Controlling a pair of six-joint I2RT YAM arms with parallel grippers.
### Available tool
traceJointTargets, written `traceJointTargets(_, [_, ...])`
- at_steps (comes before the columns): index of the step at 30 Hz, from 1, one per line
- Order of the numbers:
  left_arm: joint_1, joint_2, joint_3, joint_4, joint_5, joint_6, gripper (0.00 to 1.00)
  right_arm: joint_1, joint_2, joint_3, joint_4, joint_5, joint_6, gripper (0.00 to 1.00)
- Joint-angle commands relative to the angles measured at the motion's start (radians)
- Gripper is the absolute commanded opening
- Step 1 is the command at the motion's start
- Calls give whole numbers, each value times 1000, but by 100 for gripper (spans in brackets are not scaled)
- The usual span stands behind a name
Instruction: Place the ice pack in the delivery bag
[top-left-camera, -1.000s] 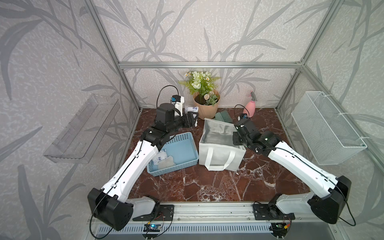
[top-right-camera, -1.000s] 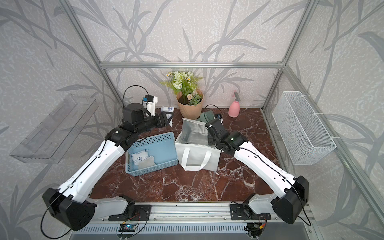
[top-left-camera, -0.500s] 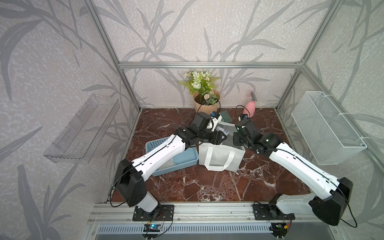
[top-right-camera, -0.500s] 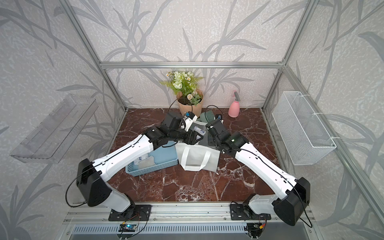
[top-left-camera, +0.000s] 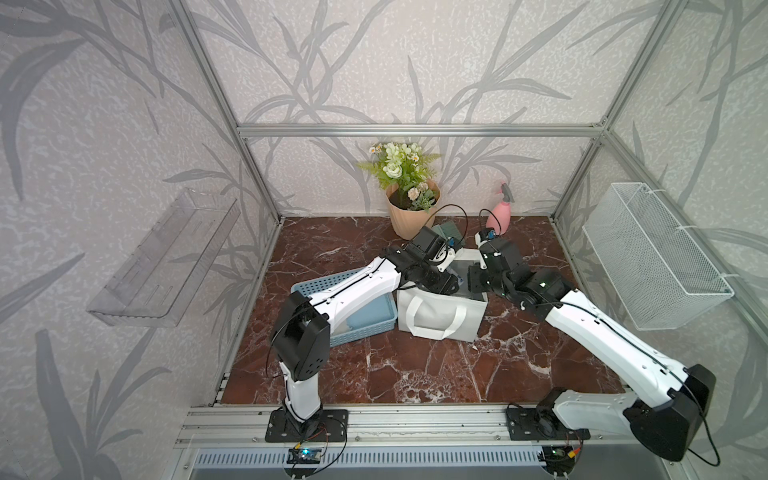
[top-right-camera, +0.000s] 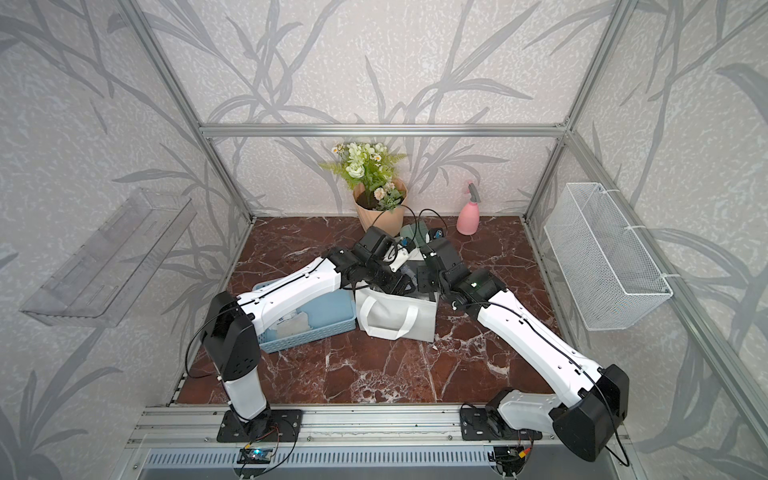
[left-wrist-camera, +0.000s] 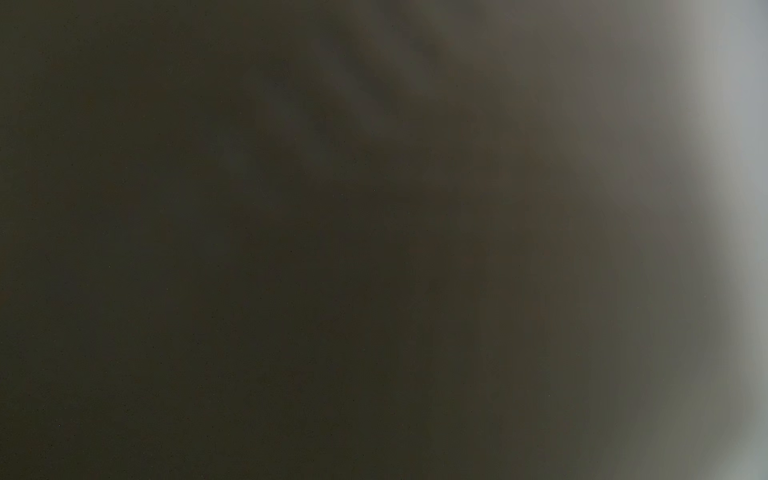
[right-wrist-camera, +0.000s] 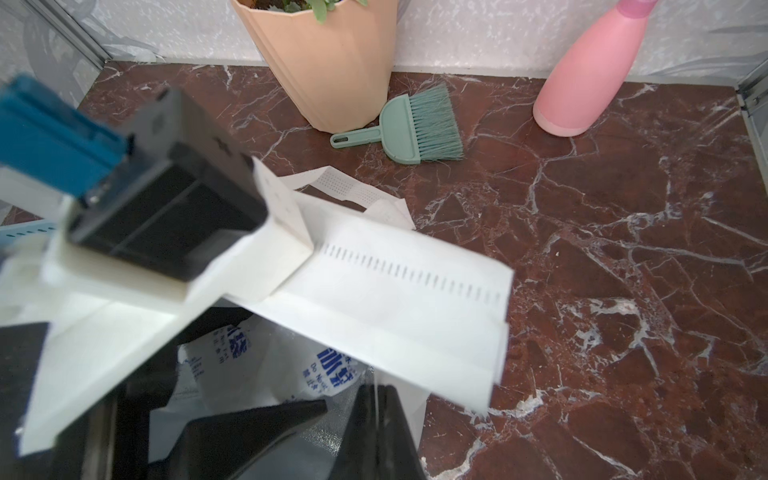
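Ice pack (right-wrist-camera: 257, 365): small flat soft white pouch with blue print. Location: inside the mouth of the delivery bag (top-left-camera: 440, 316), a boxy white fabric tote with loop handles and silver foil lining, near the centre of the red-brown marble bench (top-left-camera: 415, 374).

Left claw (top-right-camera: 401, 286): reaches down into the bag mouth from 9 o'clock. In the right wrist view, dark members flank the pouch. Whether they pinch it cannot be told. The left wrist view is dark and blurred and gives no check.

Right claw (right-wrist-camera: 380, 432): pressed together on the bag wall at the 3 o'clock side.

Probable faults:

1. Snagging. The white rim flap (right-wrist-camera: 395, 299) is folded across the 12 o'clock edge. A pouch released high could drape over it and slide outside.
2. Tipping. The bag is soft and gripped on 1 wall only. A left arm dragging on the lining could pull the bag toward the blue perforated plastic basket (top-left-camera: 361, 330), which stands just beside it at 9 o'clock.
3. Collision. The 2 claws work very near each other at the mouth.
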Motion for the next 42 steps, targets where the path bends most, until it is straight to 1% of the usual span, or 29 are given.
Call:
traceJointTargets(1, [4, 4, 59, -57, -4, 80, 45, -15, -26, -34, 15, -46, -32, 3])
traceJointTargets(3, [-8, 28, 62, -54, 6, 93, 47, -16, -24, -37, 23, -51, -32, 3])
traceJointTargets(7, [-41, 102, 65, -71, -21, 93, 48, -16, -18, -43, 29, -58, -28, 3])
traceJointTargets(10, [-57, 146, 43, -65, -56, 82, 55, -16, -18, -51, 34, -64, -23, 3])
traceJointTargets(13, [-61, 155, 9, -29, -72, 67, 57, -16, -19, -57, 32, -65, -19, 3])
traceJointTargets(14, [-60, 151, 3, -18, -79, 61, 61, -17, -21, -58, 33, -64, -17, 3])
traceJointTargets(15, [-61, 148, -4, -8, -89, 52, 68, -16, -24, -61, 31, -62, -17, 3])
traceJointTargets(20, [-60, 111, -2, 10, -93, 41, 75, -16, -27, -66, 28, -59, -13, 4])
traceJointTargets(23, [-56, 82, 18, 10, -120, 23, 82, -16, -27, -65, 27, -53, -14, 6])
traceJointTargets(24, [-52, 69, 30, 7, -128, 13, 91, -16, -27, -62, 27, -53, -14, 6])
traceJointTargets(25, [-47, 52, 43, 2, -131, 5, 92, -16, -27, -62, 29, -52, -16, 6])
traceJointTargets(29, [-21, -37, 71, -3, -147, -36, 93, -18, -25, -58, 27, -47, -18, 6])
traceJointTargets(33, [17, -164, 51, 12, -182, -100, 93, -18, -16, -54, 32, -49, -26, 6])
traceJointTargets(35, [40, -236, 11, 36, -233, -142, 94, -18, -9, -49, 33, -51, -32, 6])
traceJointTargets(37, [76, -325, -57, 68, -294, -204, 100, -18, -1, -41, 34, -59, -39, 6])
traceJointTargets(38, [97, -367, -97, 87, -320, -232, 100, -17, 2, -36, 34, -61, -42, 6])
traceJointTargets(42, [227, -537, -280, 135, -397, -365, 100, -16, 20, -32, 46, -82, -47, 6])
